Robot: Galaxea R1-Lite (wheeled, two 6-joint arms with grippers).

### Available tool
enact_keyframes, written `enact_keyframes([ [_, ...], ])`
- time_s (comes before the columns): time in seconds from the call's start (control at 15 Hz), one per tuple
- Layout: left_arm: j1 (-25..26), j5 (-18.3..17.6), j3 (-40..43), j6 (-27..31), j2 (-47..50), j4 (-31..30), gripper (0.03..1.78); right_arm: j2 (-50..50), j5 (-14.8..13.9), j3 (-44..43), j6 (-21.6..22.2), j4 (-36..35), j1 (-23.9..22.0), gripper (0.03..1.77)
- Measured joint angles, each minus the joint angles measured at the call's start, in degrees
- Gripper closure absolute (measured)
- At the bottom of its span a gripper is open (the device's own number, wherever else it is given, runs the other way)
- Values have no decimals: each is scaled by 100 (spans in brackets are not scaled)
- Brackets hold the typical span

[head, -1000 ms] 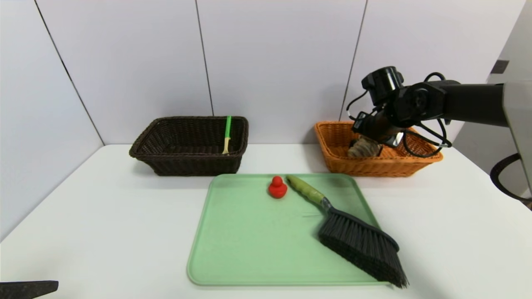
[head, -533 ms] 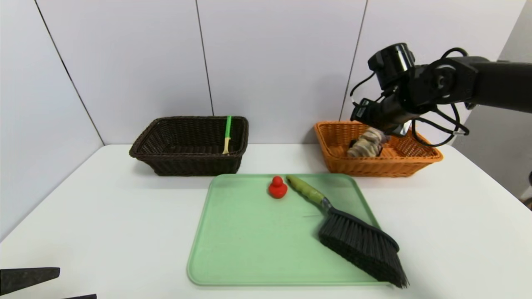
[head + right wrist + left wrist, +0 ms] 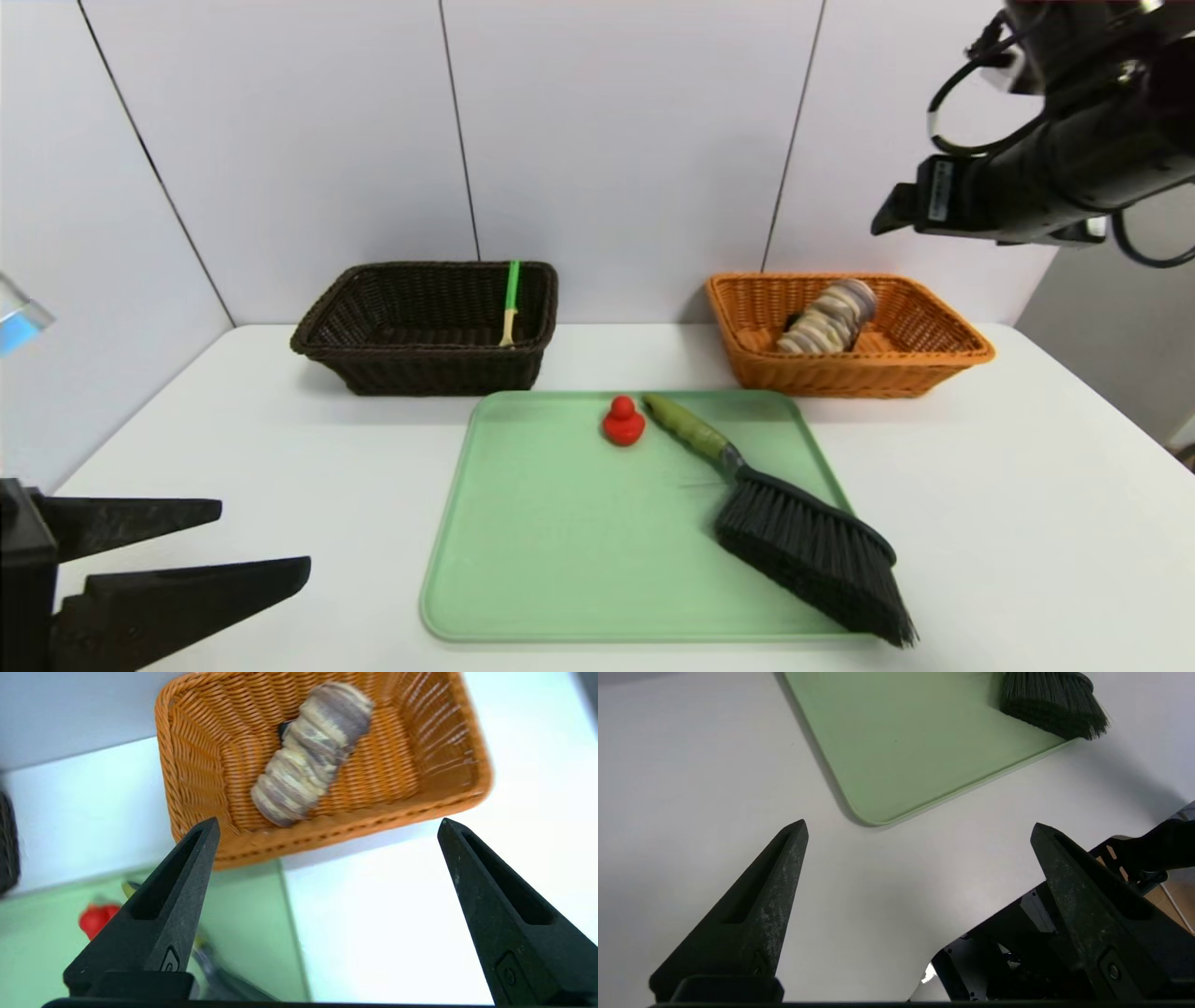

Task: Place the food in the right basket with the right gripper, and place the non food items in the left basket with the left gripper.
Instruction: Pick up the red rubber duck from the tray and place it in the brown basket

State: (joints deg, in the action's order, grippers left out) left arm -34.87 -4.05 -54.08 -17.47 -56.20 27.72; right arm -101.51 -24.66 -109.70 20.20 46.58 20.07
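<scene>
A: Where does the striped roll (image 3: 829, 317) lie?
B: Inside the orange basket (image 3: 845, 373), at the far right of the bench (image 3: 233, 439). Its long axis runs slantwise, one end low toward the basket's near left, the other raised toward the far wall of the basket. A bit of a small black thing (image 3: 283, 729) peeks out beside it; I cannot tell what it is.

A: And the right gripper (image 3: 327, 828)?
B: High above the basket and apart from the roll, fingers spread wide with nothing between them. In the right wrist view the roll sits beyond the two fingertips, well clear of both.

A: The other things?
B: The hand brush (image 3: 794, 523) lies on the green tray (image 3: 560, 541) at the bench's middle, handle pointing to the tray's far edge, bristles toward the near right corner and overhanging it. The red knob toy (image 3: 623, 422) stands upright just beside the handle's tip, near the tray's far edge. The yellow spoon with green handle (image 3: 510, 301) leans against the right wall of the dark brown basket (image 3: 420, 369) at the far left, handle up.

A: The left gripper (image 3: 266, 537)?
B: High over the near left corner of the bench, fingers wide apart and empty, pointing toward the tray, well apart from brush and toy
</scene>
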Motion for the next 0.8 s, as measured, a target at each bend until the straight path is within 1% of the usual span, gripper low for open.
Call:
enact_keyframes([
  [0.2, -2, -72, -457, -69, -516, -38, 12, 788, 44, 479, -891, 88, -188, 15],
  [0.27, -5, -79, -700, -173, -745, -28, 12, 981, 57, 590, -997, 177, -249, 14],
  [0.4, -90, -30, -1182, -501, -1243, -13, 12, 1359, 112, 797, -975, 250, -317, 13],
  [0.47, -215, 105, -1408, -708, -1547, -24, 12, 1554, 129, 979, -946, 250, -323, 13],
  [0.53, -363, 339, -1546, -877, -1838, -72, 12, 1766, 134, 1197, -931, 243, -329, 12],
  [0.6, -513, 658, -1635, -997, -2131, -176, 12, 2015, 135, 1442, -918, 229, -339, 12],
  [0.67, -673, 1008, -1670, -1081, -2444, -355, 12, 2265, 134, 1663, -896, 217, -345, 11],
  [0.8, -912, 1476, -1687, -1243, -3010, -835, 12, 2805, 129, 2083, -817, 206, -400, 11],
])
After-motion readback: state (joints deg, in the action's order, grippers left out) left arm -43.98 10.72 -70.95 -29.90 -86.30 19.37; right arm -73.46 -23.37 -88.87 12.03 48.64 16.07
